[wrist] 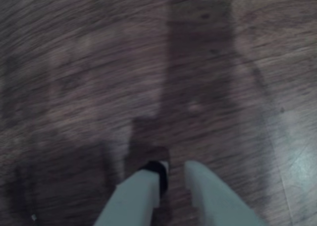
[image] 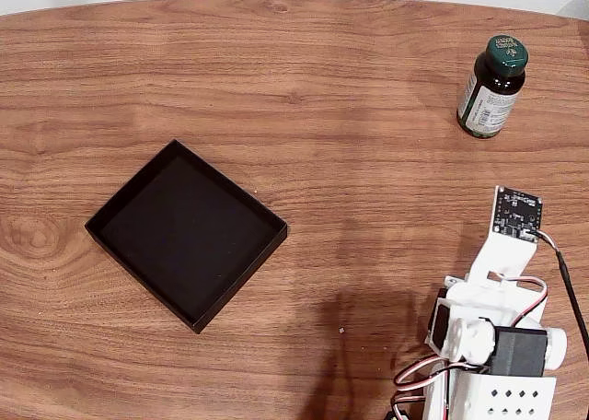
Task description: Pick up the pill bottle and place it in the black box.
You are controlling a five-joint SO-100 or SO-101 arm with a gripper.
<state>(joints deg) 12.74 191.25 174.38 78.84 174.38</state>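
One pill bottle is standing upright at the fixed view's upper right; one black box is sitting centre-left. In the wrist view, the gripper is hanging slightly parted, holding nothing, over the table.

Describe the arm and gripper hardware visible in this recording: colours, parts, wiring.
In the fixed view the arm is white printed plastic with a black servo block and a perforated white base. A small dark circuit board sits at its upper end. Red, white and black wires loop near the base, and a black cable runs down the right side. In the wrist view the gripper has two pale, blunt fingers, one with a black patch.
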